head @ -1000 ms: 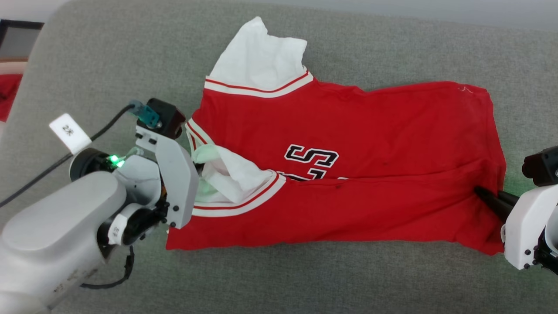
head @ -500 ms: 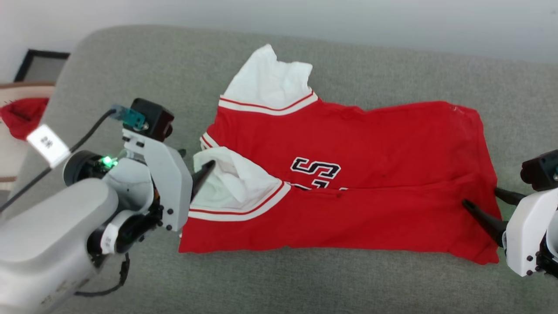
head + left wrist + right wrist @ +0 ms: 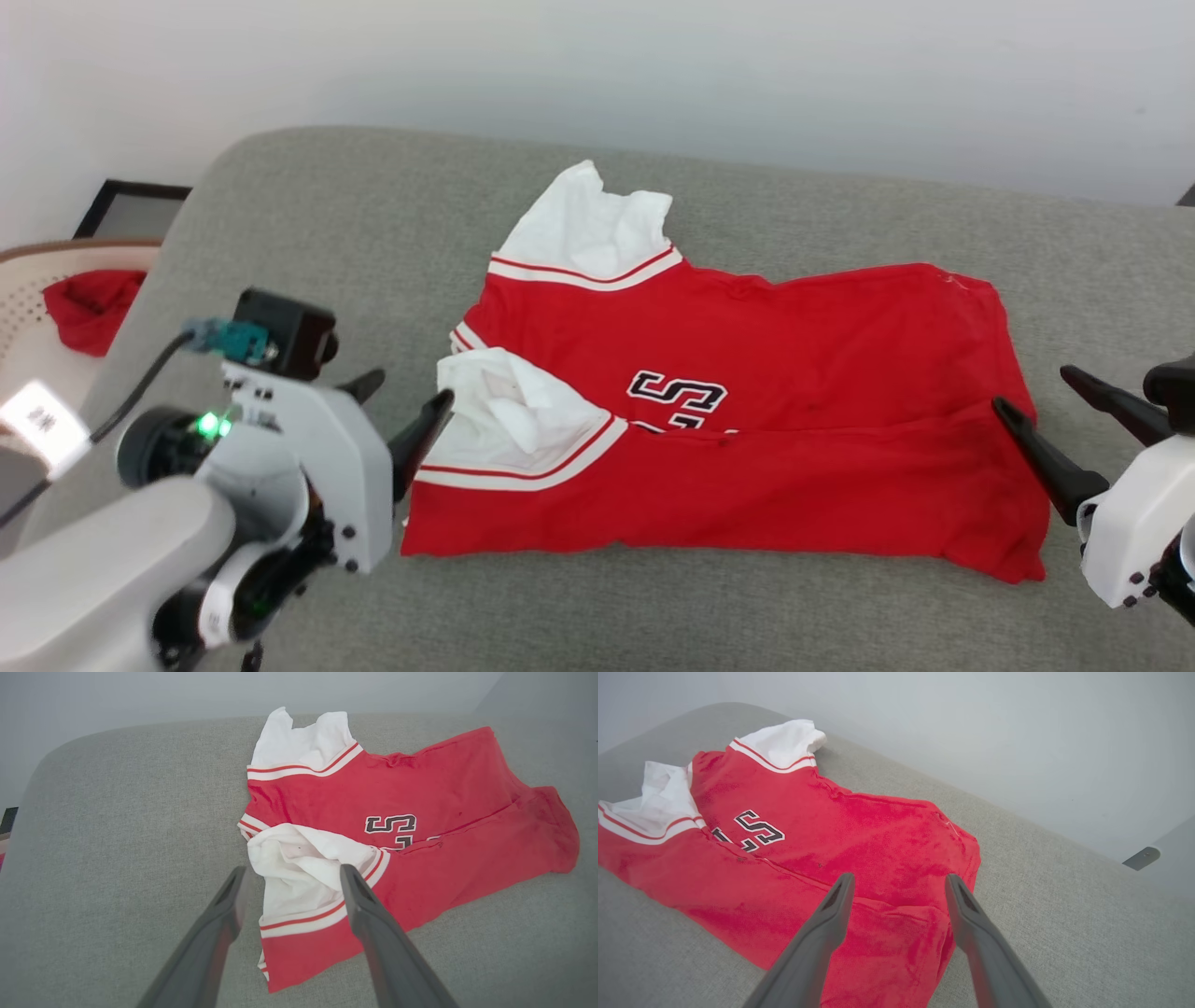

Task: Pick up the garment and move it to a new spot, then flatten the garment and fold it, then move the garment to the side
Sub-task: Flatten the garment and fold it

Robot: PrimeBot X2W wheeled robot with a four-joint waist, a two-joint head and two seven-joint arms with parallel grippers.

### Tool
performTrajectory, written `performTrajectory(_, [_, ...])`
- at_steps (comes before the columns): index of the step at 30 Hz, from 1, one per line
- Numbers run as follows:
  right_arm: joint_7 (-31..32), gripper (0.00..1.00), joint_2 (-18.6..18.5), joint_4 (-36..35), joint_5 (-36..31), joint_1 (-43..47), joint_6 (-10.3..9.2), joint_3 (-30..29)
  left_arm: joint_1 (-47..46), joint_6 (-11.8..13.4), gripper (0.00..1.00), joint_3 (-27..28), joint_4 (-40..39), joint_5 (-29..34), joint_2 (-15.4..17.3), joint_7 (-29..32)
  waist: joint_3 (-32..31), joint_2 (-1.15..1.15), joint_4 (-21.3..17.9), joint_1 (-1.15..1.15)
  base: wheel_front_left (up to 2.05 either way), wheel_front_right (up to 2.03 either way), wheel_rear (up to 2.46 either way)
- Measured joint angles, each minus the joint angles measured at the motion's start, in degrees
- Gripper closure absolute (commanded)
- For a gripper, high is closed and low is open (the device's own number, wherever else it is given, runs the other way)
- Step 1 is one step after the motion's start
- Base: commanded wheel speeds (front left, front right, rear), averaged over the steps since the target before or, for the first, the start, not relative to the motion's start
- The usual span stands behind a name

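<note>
Head view: we see the garment (image 3: 747,411) lying folded on the grey cushion (image 3: 327,233), with bare cushion all around it, widest on the left. Our left gripper (image 3: 412,388) is spread wide just beside the white sleeve. Our right gripper (image 3: 1033,387) is spread wide at the opposite red edge. Both are empty.

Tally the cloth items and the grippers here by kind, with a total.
Red-and-white garment: 1
Small plain red cloth: 1
Grippers: 2, the left gripper and the right gripper
Total: 4
</note>
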Motion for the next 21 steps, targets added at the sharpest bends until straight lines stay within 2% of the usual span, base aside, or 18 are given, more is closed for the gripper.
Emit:
performTrajectory(9, [-4.6, 0.0, 4.3, -4.9, -3.4, 4.6, 0.0, -4.7, 3.9, 4.6, 0.0, 1.4, -5.0, -5.0, 4.0, 1.5, -0.8, 0.0, -2.7, 0.0, 0.0, 0.0, 0.0])
performTrajectory(21, [-4.0, 0.0, 9.3, -8.7, -3.8, 8.0, 0.0, -9.6, 4.9, 7.0, 0.0, 2.8, -0.4, -15.8, 5.5, 11.1, 1.7, 0.0, -7.1, 0.0, 0.0, 0.0, 0.0])
